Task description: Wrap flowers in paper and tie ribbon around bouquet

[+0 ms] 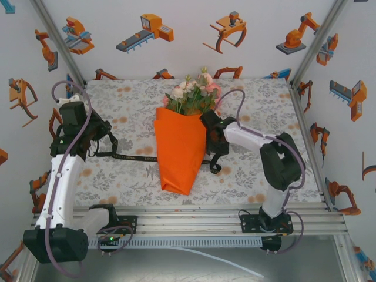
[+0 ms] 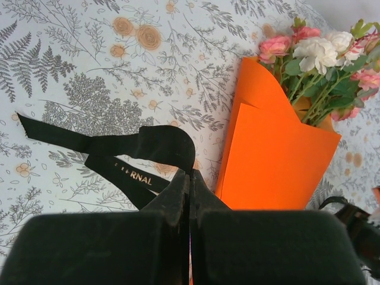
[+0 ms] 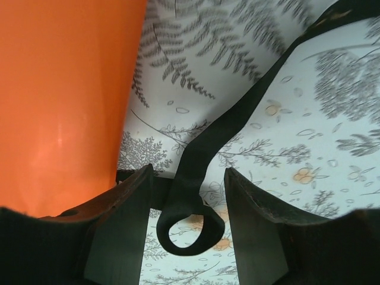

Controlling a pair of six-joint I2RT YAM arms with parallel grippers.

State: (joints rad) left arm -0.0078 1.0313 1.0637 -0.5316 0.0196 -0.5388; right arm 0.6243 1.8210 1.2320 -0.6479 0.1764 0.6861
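The bouquet lies mid-table: an orange paper (image 1: 179,150) cone pointing toward me, with the pink and white flowers (image 1: 192,94) above its far rim. The black ribbon (image 1: 132,157) runs across the cloth under the cone. My left gripper (image 1: 107,144) stands left of the cone, shut on a folded ribbon (image 2: 148,142) end at its tips (image 2: 190,175); paper (image 2: 279,160) and flowers (image 2: 320,53) lie beyond. My right gripper (image 1: 212,141) sits against the cone's right edge. It (image 3: 189,178) is open, and a curled loop of ribbon (image 3: 237,113) lies loose between its fingers, beside the paper (image 3: 59,89).
A grey-and-orange floral tablecloth (image 1: 123,106) covers the table. White walls printed with orange robots close in the back and sides, with slanted metal posts (image 1: 59,41) at the corners. A metal rail (image 1: 194,217) carrying both arm bases runs along the near edge.
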